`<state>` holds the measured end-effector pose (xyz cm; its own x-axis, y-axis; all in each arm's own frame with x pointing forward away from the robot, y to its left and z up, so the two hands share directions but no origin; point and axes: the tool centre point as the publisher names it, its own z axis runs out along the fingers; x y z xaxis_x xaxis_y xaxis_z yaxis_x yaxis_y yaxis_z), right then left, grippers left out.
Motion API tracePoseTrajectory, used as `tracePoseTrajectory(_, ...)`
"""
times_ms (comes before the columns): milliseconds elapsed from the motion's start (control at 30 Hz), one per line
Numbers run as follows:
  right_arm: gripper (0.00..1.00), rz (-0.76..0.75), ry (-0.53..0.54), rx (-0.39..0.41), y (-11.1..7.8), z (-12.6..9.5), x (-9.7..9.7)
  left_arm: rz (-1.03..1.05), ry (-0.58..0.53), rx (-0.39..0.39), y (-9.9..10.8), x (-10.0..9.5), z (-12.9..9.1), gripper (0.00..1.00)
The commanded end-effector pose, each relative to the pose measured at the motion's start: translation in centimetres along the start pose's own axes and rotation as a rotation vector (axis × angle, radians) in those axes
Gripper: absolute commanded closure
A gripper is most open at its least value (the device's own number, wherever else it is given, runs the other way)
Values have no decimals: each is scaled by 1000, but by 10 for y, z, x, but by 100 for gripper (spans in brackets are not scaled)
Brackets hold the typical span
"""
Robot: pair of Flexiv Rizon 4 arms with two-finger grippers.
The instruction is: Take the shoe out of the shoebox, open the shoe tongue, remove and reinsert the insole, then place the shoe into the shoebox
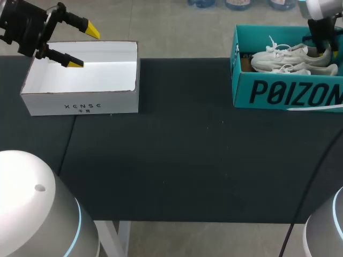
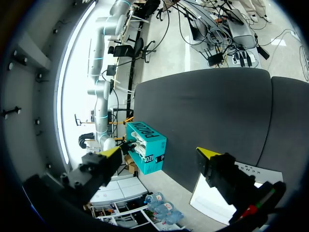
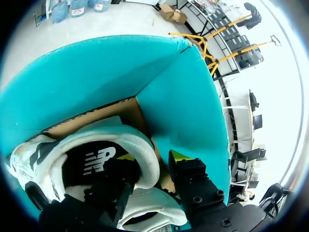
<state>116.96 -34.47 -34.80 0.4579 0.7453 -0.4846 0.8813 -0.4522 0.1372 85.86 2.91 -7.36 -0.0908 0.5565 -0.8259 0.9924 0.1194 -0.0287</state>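
Your right gripper (image 3: 152,157) straddles the heel of the shoe (image 3: 72,145) in the teal shoebox (image 3: 96,72), jaws unclamped; your left gripper (image 1: 84,46) hangs over the white box (image 1: 80,101), jaws wide.

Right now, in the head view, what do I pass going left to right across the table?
The white box → bare table → shoebox, with the shoes inside it.
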Motion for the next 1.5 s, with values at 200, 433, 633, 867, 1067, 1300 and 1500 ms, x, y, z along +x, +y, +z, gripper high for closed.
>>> tracePoseTrajectory(200,0,-15,-2,8,-4,-20,-5,0,3,0,0,0,0,0)
tracePoseTrajectory(433,0,-36,2,-16,-9,-37,-4,0,3,0,0,0,0,0)
tracePoseTrajectory(633,0,-47,60,-49,-13,-66,-4,0,3,0,0,0,0,0)
tracePoseTrajectory(867,0,-81,144,-94,-25,-106,-6,0,3,0,0,0,0,0)
tracePoseTrajectory(1067,0,-130,223,-137,-36,-134,-10,0,3,0,0,0,0,0)
tracePoseTrajectory(1300,0,-223,356,-241,-51,-171,-23,0,3,0,0,0,0,0)
tracePoseTrajectory(1500,0,-341,473,-329,-69,-194,-36,0,3,0,0,0,0,0)
